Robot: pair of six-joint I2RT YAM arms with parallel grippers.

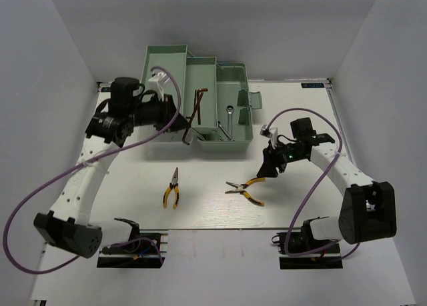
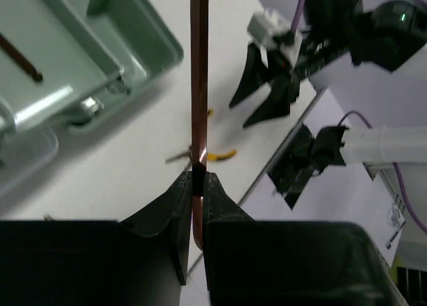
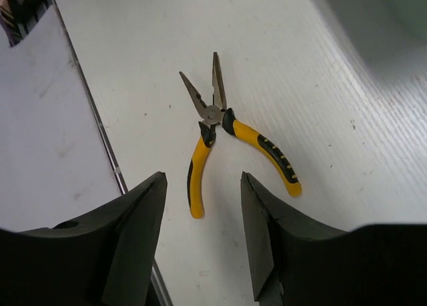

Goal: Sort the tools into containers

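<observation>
The pale green toolbox [image 1: 165, 51] stands open at the back of the table. A silver wrench [image 1: 228, 123] lies in its right compartment. My left gripper [image 2: 197, 179] is shut on a thin brown hex key [image 2: 198, 86], held above the toolbox's front trays [image 1: 198, 106]. A second hex key [image 2: 20, 56] lies in a tray. One pair of yellow-and-black pliers [image 3: 199, 166] lies open on the table, just ahead of my open right gripper [image 3: 203, 186], which hovers above it with nothing between its fingers. The other pliers [image 1: 172, 188] lie left of centre.
The toolbox's fold-out tiers [image 2: 100, 46] spread toward the left arm. White walls enclose the table on three sides. The table's near edge [image 3: 100, 126] runs close beside the right-hand pliers.
</observation>
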